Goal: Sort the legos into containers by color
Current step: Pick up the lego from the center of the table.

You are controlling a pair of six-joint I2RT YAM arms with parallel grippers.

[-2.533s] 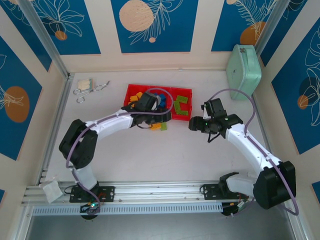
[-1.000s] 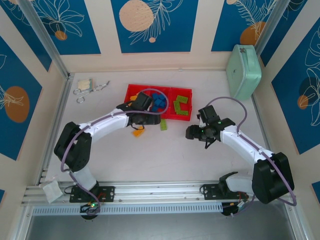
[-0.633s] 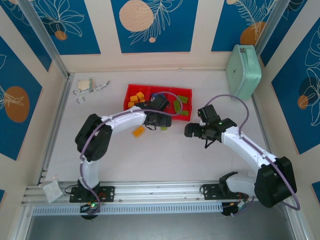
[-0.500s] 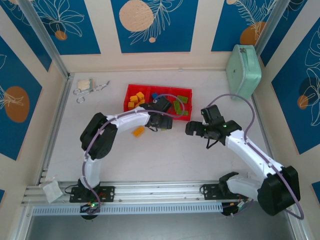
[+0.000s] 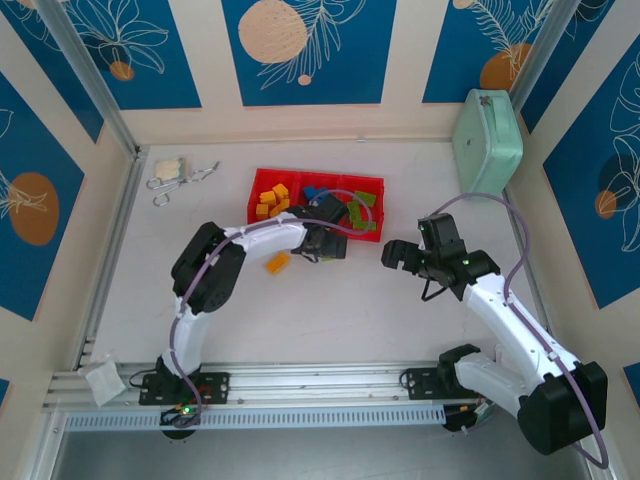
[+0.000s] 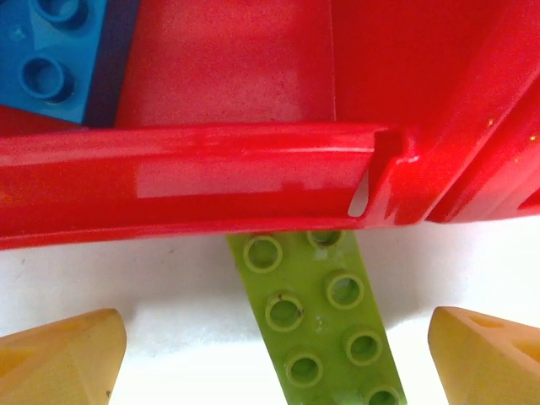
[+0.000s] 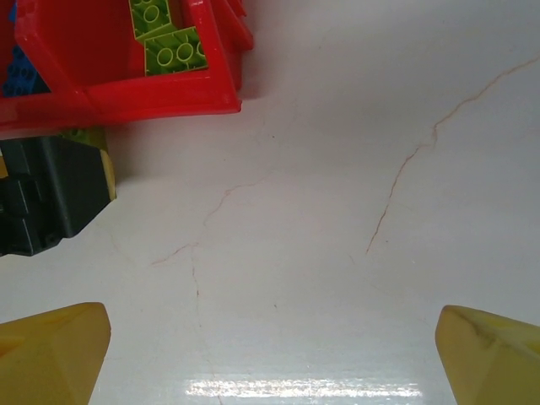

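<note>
Within the last second the left claw swung right, off the orange brick, and both claws spread wide. That orange brick lay loose on the table, just on the near side of the red tray, which sat toward the far edge. It had not been sorted, so it looked set down in favour of a nearer target.

The left wrist view showed that target, which the overhead view hid beneath the claw: a light green brick, flat and studs up, with its far end tucked against the tray's near wall. The fingertips stood well apart on either side and did not touch it. A blue brick showed in the compartment beyond.

The right claw hovered wide and empty over bare table off the tray's right corner. Its own camera showed green bricks already in the right compartment. Two bricks seemed to remain, and the green one's wedged end could resist a clean lift.
</note>
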